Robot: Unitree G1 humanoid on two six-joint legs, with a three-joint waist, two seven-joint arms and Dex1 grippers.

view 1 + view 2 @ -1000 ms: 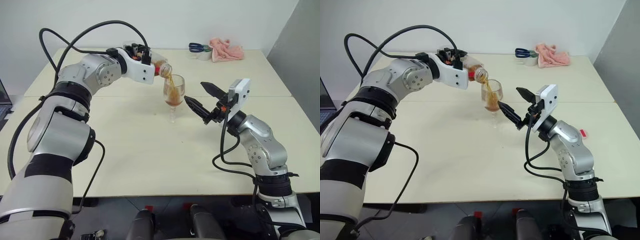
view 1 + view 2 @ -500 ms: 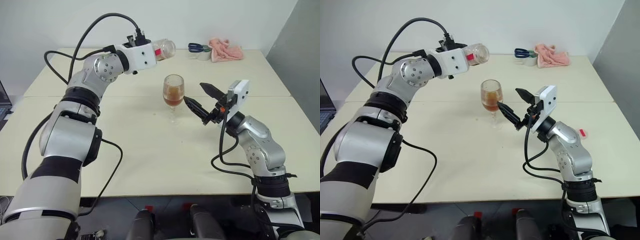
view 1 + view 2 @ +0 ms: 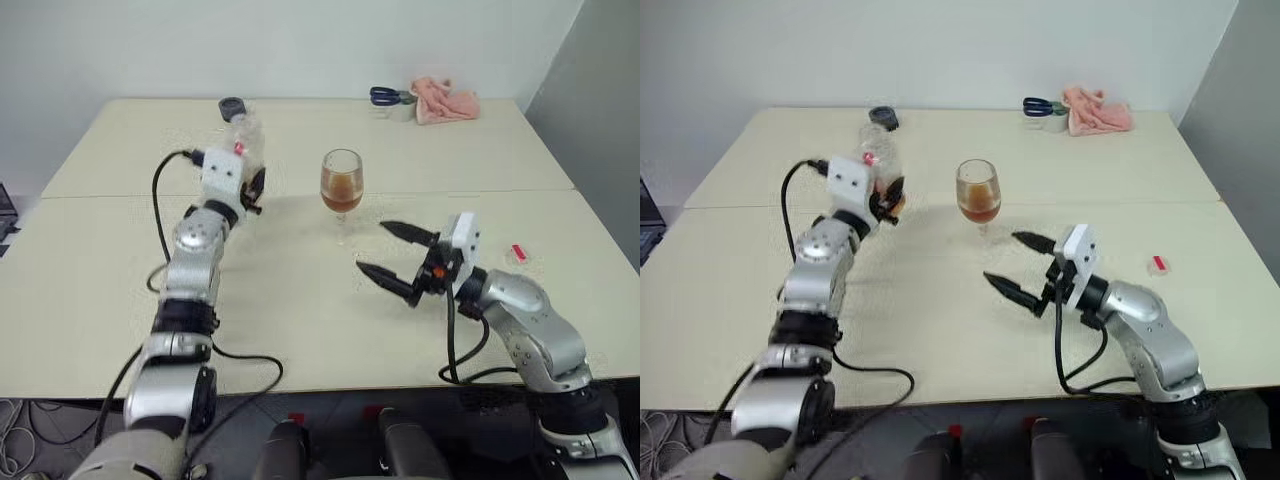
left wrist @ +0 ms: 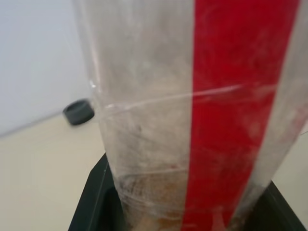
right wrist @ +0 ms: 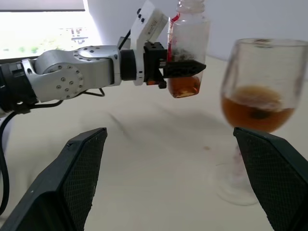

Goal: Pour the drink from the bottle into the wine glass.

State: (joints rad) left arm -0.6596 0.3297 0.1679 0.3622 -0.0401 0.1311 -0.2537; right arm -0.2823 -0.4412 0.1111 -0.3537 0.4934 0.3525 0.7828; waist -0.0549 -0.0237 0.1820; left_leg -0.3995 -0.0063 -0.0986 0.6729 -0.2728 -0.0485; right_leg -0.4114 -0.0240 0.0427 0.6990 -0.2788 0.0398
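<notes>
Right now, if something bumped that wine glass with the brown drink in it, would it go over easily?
Probably yes. The wine glass stands on a thin stem and small foot, with the drink up in the bowl, so it looks top-heavy and apt to tip. It appears to be clear thin glass, so likely fragile. On the smooth table it might also slide.

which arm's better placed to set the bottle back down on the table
Left. The left gripper is already shut on the upright bottle, holding it well above the table beside the wine glass. The right gripper hangs open and empty, nearer the glass.
</notes>
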